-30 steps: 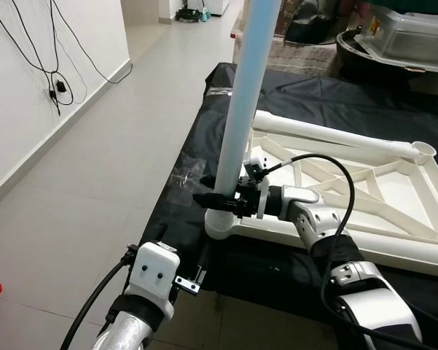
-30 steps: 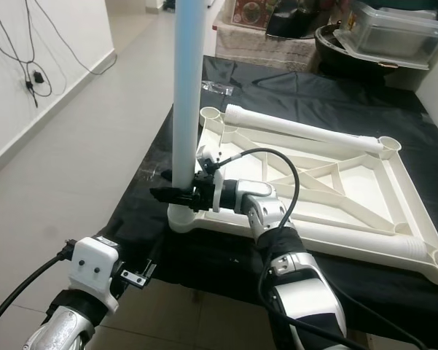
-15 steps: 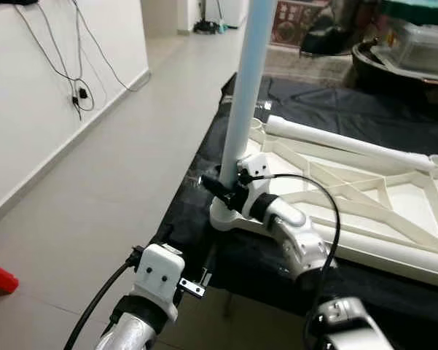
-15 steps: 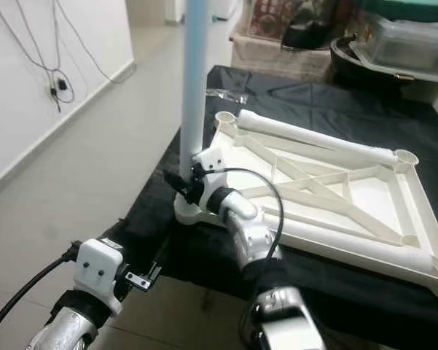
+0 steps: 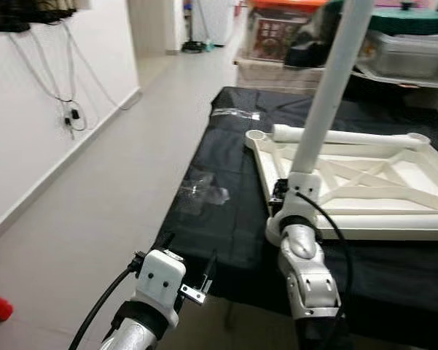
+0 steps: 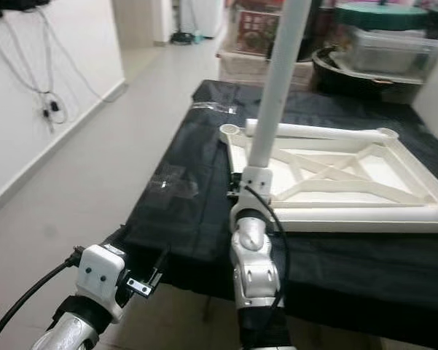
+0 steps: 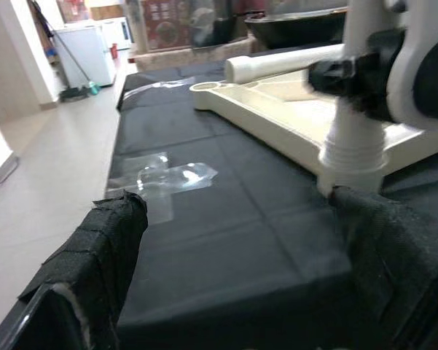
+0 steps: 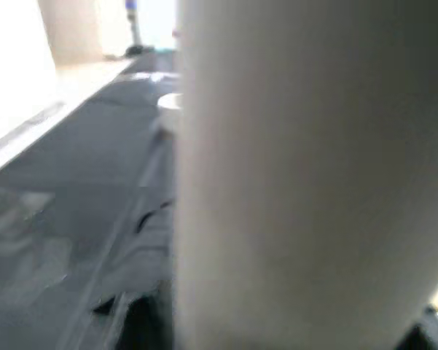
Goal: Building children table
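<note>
A white children's table frame [image 5: 379, 223] lies upside down on a table draped in black cloth [image 5: 226, 219]. One white table leg [image 5: 322, 95] stands in the frame's near left corner socket [image 7: 353, 157] and leans slightly right. My right gripper [image 5: 283, 191] is at the base of this leg, shut on it, and the leg [image 8: 299, 168] sits very close in the right wrist view. A second leg [image 5: 335, 136] lies along the frame's far side. My left gripper [image 7: 237, 208] is open and holds nothing, low at the table's near left edge.
Strips of clear tape are stuck on the cloth left of the frame. Storage bins and a dark tub [image 5: 408, 51] stand behind the table. Open tiled floor [image 5: 95, 211] runs along the left, beside a wall with hanging cables [image 5: 65, 109].
The whole picture has shifted, so the camera has moved. My right arm now reaches straight ahead to the leg instead of across to the left. The gripper stays at the leg's base.
</note>
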You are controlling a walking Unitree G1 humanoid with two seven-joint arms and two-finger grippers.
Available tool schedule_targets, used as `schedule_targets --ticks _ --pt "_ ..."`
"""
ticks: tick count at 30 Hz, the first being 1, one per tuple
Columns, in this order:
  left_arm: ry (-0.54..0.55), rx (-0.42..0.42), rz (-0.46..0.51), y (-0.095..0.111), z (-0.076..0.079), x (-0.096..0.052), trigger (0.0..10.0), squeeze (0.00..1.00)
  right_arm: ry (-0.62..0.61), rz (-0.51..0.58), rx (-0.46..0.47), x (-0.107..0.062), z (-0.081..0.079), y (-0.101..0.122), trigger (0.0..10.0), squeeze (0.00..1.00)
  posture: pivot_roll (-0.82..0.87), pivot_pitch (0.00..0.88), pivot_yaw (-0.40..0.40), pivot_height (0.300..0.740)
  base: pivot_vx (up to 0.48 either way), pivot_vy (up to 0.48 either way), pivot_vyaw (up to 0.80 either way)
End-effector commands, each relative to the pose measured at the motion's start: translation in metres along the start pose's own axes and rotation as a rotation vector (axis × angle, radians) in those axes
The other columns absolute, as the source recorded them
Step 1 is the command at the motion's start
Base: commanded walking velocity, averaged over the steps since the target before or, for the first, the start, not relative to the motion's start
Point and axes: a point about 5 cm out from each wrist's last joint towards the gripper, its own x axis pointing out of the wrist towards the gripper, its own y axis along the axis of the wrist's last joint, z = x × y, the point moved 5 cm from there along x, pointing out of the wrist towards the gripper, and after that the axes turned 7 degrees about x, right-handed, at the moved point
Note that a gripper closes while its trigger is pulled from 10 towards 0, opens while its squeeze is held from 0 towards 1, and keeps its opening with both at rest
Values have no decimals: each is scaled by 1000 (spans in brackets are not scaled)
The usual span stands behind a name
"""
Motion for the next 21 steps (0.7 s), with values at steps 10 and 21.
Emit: schedule_targets --ticks 10,21 --pt "-12 -5 -12 -5 4 0 10000 0 725 -126 207 -25 -79 -18 10000 0 121 48 -54 740 0 0 0" --pt "-36 -31 10 0 8 0 10000 0 1339 -292 42 -39 -88 -16 10000 0 135 53 -65 740 0 0 0"
